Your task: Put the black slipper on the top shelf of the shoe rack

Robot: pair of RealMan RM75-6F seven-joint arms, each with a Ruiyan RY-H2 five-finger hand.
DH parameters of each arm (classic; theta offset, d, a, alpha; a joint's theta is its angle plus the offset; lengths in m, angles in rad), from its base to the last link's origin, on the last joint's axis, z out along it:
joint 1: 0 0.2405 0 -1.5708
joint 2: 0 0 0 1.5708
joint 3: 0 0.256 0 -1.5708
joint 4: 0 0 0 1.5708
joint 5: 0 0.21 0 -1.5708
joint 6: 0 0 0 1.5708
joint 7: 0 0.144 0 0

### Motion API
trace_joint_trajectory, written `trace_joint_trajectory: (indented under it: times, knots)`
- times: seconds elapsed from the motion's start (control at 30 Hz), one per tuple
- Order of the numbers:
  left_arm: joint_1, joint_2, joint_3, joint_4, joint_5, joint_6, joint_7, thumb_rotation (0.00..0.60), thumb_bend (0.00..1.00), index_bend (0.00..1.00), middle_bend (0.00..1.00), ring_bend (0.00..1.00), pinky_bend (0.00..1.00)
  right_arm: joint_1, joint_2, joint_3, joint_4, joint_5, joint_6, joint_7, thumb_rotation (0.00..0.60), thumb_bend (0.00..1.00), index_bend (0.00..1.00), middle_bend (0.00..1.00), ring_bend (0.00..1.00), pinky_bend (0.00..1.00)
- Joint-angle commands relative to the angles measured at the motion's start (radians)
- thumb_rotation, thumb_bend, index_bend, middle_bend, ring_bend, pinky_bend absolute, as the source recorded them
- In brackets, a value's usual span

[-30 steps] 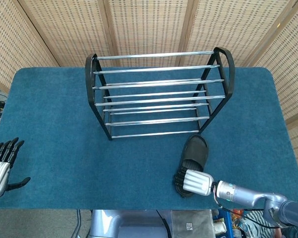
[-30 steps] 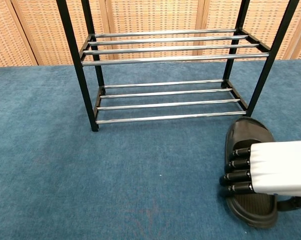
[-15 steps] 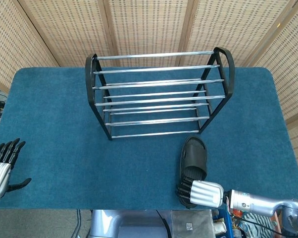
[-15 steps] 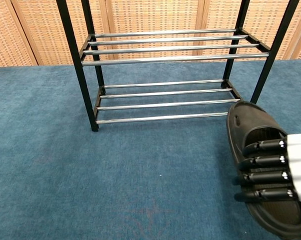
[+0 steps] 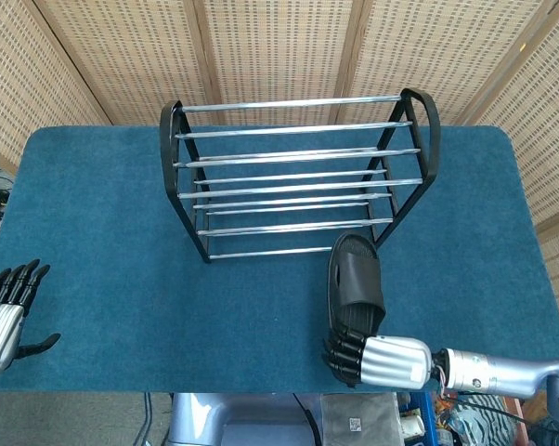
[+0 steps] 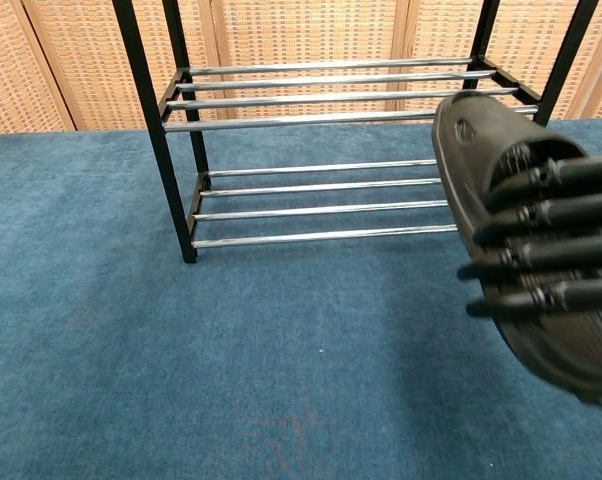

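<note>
My right hand (image 5: 377, 358) grips the heel end of the black slipper (image 5: 354, 283) and holds it off the blue carpet, toe pointing at the shoe rack (image 5: 298, 177). In the chest view the slipper (image 6: 481, 190) fills the right side, raised and tilted, with my right hand's fingers (image 6: 546, 235) wrapped over its open top side. The rack (image 6: 321, 100) stands at mid-table, a black frame with chrome bars; its top shelf (image 5: 293, 116) carries nothing. My left hand (image 5: 6, 311) rests open at the table's near left corner, far from the slipper.
The blue carpeted table (image 5: 103, 232) stretches wide to the left of the rack. Wicker screens (image 5: 279, 46) stand behind the table. Cables and clutter show under the near edge, below my right arm (image 5: 502, 372).
My right hand has lifted the slipper off the carpet; the slipper now sits higher and tilted. The left hand barely moved.
</note>
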State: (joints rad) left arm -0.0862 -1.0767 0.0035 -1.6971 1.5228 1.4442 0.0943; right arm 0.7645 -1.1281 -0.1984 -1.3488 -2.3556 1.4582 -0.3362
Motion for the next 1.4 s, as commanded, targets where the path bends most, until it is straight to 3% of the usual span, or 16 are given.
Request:
trace_joint_trajectory:
  times: [0.03, 0.47, 0.93, 1.13, 1.2, 1.33, 1.4]
  knots:
    - [0.000, 0.002, -0.002, -0.001, -0.005, 0.001, -0.004, 0.600, 0.16, 0.00, 0.00, 0.00, 0.00, 0.039, 0.029, 0.043, 0.015, 0.041, -0.024, 0.043, 0.600, 0.76, 0.52, 0.46, 0.29, 0.29]
    - [-0.015, 0.007, -0.013, 0.003, -0.038, -0.033, -0.017, 0.600, 0.16, 0.00, 0.00, 0.00, 0.00, 0.177, 0.095, 0.145, 0.006, 0.179, -0.239, 0.155, 0.600, 0.76, 0.52, 0.45, 0.29, 0.29]
    - [-0.031, 0.006, -0.018, 0.005, -0.065, -0.066, -0.014, 0.600, 0.16, 0.00, 0.00, 0.00, 0.00, 0.278, 0.060, 0.245, -0.012, 0.340, -0.492, 0.098, 0.600, 0.78, 0.51, 0.44, 0.29, 0.29]
    - [-0.031, 0.010, -0.019, 0.010, -0.067, -0.066, -0.029, 0.600, 0.16, 0.00, 0.00, 0.00, 0.00, 0.289, 0.028, 0.268, -0.007, 0.400, -0.549, 0.063, 0.600, 0.78, 0.49, 0.36, 0.26, 0.30]
    - [-0.031, 0.013, -0.020, 0.012, -0.069, -0.067, -0.037, 0.600, 0.16, 0.00, 0.00, 0.00, 0.00, 0.292, 0.022, 0.274, -0.011, 0.417, -0.568, 0.044, 0.600, 0.72, 0.42, 0.28, 0.19, 0.29]
    - [-0.032, 0.017, -0.020, 0.015, -0.069, -0.069, -0.050, 0.600, 0.16, 0.00, 0.00, 0.00, 0.00, 0.287, 0.020, 0.293, -0.041, 0.458, -0.600, -0.034, 0.600, 0.37, 0.23, 0.09, 0.04, 0.03]
    - [-0.033, 0.018, -0.020, 0.016, -0.069, -0.068, -0.054, 0.600, 0.16, 0.00, 0.00, 0.00, 0.00, 0.282, 0.021, 0.301, -0.061, 0.481, -0.615, -0.072, 0.600, 0.27, 0.17, 0.03, 0.00, 0.00]
